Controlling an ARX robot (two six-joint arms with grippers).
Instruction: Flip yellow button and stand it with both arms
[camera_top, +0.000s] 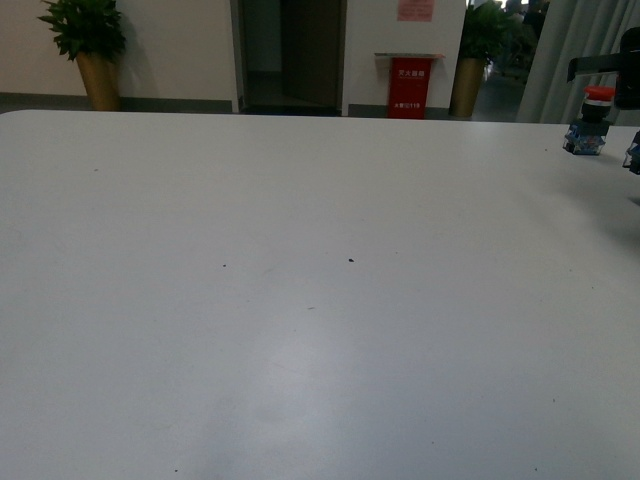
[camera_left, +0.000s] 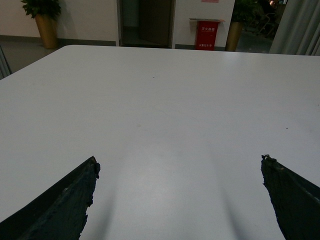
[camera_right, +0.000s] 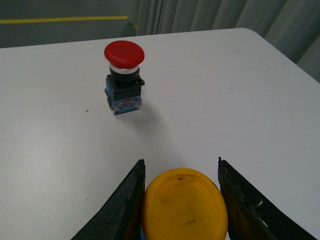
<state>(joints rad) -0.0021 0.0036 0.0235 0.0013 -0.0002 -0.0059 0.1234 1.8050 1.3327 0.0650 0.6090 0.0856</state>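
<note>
In the right wrist view the yellow button fills the space between the two black fingers, its flat round cap facing the camera. My right gripper is shut on it, one finger pressed to each side of the cap; the button's body is hidden beneath the cap. In the front view only a dark piece of the right arm shows at the far right edge. My left gripper is open wide above bare white table, with nothing between its fingers.
A red mushroom-cap switch stands upright on the table just beyond the right gripper, and shows as the red switch at the far right. The table's rounded corner lies behind it. Potted plants and a red stand are past the far edge.
</note>
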